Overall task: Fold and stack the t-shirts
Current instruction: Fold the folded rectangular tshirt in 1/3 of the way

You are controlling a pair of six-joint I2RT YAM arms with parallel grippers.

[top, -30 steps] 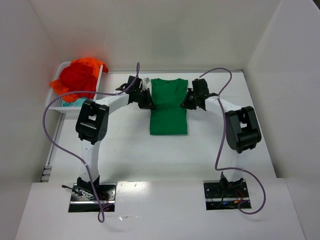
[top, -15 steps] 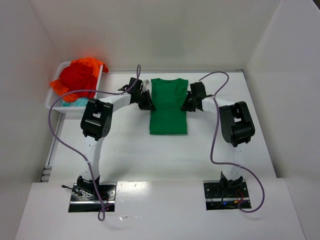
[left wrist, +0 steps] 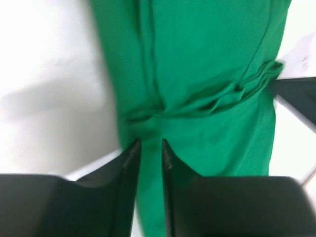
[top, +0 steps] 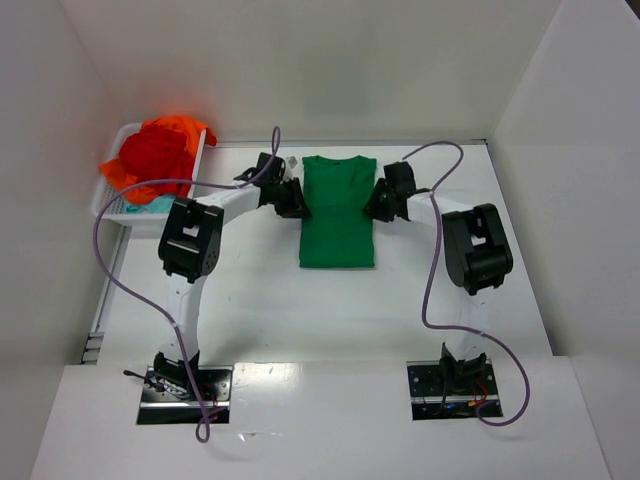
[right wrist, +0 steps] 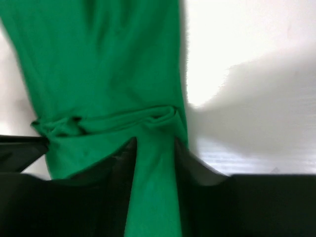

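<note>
Flanking the green t-shirt at upper centre, the left gripper and right gripper are resting narrowly parted on its edges, apparently squaring its fold.

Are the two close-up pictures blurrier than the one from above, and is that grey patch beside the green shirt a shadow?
Top view: sharp, evenly lit, the green shirt crisp. Left wrist view: soft and smeared, a grey shadow on the table left of the shirt. Right wrist view: equally blurred, its shadow falling right of the shirt.
</note>
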